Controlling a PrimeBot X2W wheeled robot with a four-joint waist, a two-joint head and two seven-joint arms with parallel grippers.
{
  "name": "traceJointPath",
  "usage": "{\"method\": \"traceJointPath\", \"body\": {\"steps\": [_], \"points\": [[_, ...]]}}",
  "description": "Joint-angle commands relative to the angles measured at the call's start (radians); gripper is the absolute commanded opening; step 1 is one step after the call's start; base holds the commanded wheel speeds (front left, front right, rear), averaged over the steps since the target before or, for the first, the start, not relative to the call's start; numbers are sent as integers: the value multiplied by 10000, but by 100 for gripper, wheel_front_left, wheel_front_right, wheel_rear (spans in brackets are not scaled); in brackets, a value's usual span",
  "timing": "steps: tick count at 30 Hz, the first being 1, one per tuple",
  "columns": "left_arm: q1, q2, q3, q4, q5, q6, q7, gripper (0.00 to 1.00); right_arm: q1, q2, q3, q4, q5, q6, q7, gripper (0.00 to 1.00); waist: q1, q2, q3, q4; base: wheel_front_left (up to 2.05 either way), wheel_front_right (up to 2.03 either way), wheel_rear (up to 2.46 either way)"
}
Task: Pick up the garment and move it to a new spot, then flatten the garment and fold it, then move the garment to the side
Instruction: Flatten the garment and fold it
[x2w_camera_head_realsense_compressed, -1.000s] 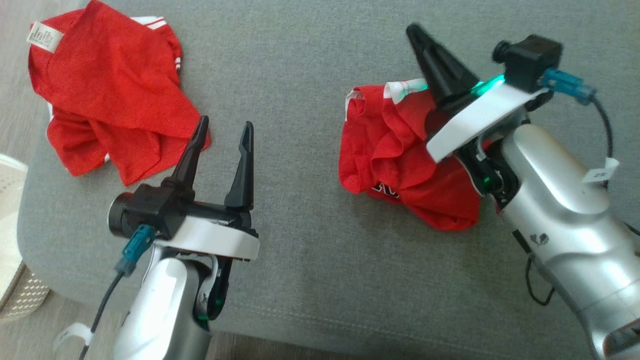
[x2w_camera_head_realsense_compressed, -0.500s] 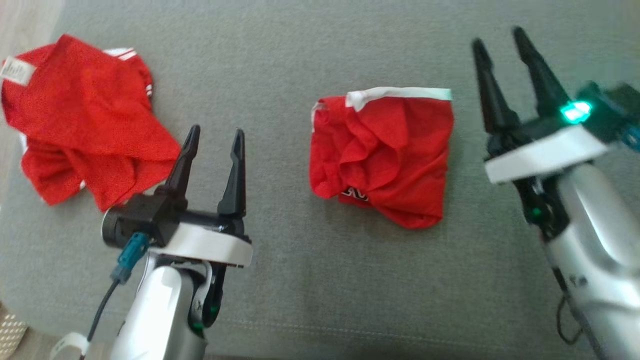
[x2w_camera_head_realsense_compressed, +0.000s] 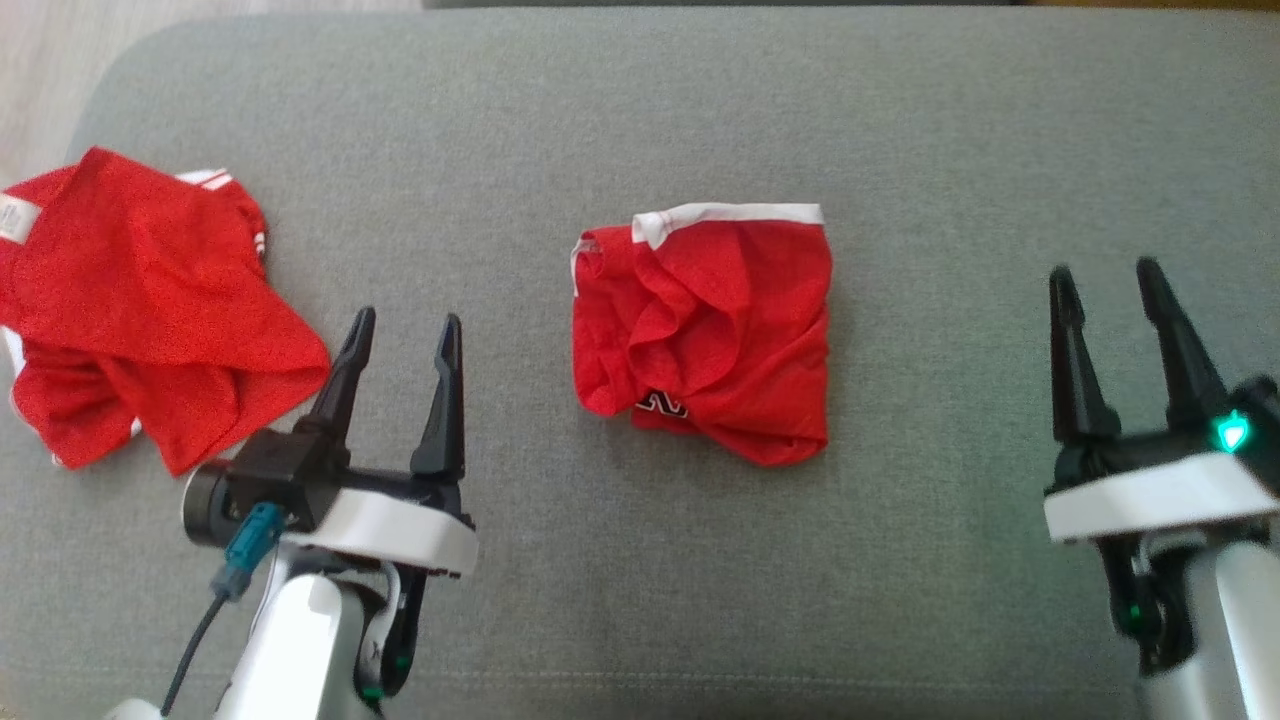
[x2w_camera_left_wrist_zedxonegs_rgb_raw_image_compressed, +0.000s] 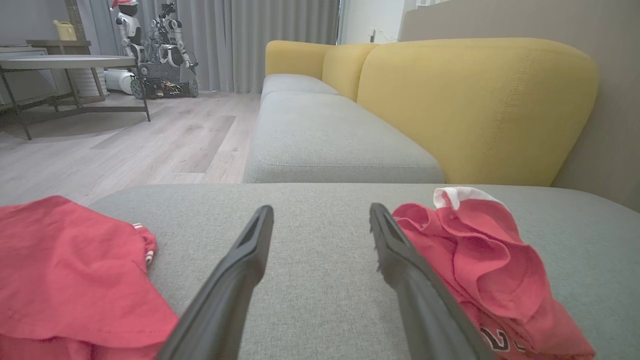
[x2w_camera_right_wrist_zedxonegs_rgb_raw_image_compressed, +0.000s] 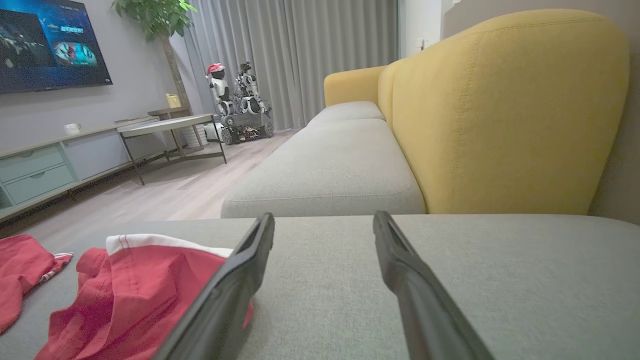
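Left tool (x2w_camera_left_wrist_zedxonegs_rgb_raw_image_compressed: 321, 209) spread wide above grey cushion (x2w_camera_left_wrist_zedxonegs_rgb_raw_image_compressed: 310, 300), nothing between its fingers. Crumpled red garment (x2w_camera_left_wrist_zedxonegs_rgb_raw_image_compressed: 480, 260) with white band just right of it; second red garment (x2w_camera_left_wrist_zedxonegs_rgb_raw_image_compressed: 65, 270) lying flatter at lower left. Yellow sofa back (x2w_camera_left_wrist_zedxonegs_rgb_raw_image_compressed: 475, 105) beyond.

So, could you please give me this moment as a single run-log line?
centre red garment: crumpled on grey cushion, unheld | left jaws: open, empty | right jaws: open, empty | second red garment: cushion's left end
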Motion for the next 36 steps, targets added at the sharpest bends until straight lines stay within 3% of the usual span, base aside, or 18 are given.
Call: {"method": "traceJointPath", "body": {"steps": [1, 12, 31, 33, 36], "points": [[-142, 227, 416, -278, 94, -58, -51, 100, 52, 53, 66, -531, -151, -7, 112, 100, 0, 0, -109, -79, 0, 0, 0], [-16, 356, 406, -283, 71, 14, -51, 100, 700, 446, -250, -1160, -480, -7, 492, 100, 0, 0, -188, -202, 0, 0, 0], [-66, 467, 296, -341, -10, 140, -51, 100, 611, 520, -378, -1282, -672, -7, 560, 100, 0, 0, -123, -213, 0, 0, 0], [-76, 475, 282, -358, -16, 149, -51, 100, 585, 507, -362, -1277, -680, -7, 585, 1, 0, 0, -108, -210, 0, 0, 0], [-113, 480, 261, -394, -27, 159, -51, 100, 503, 469, -317, -1220, -674, -7, 663, 0, 0, 0, -49, -199, 0, 0, 0]]}}
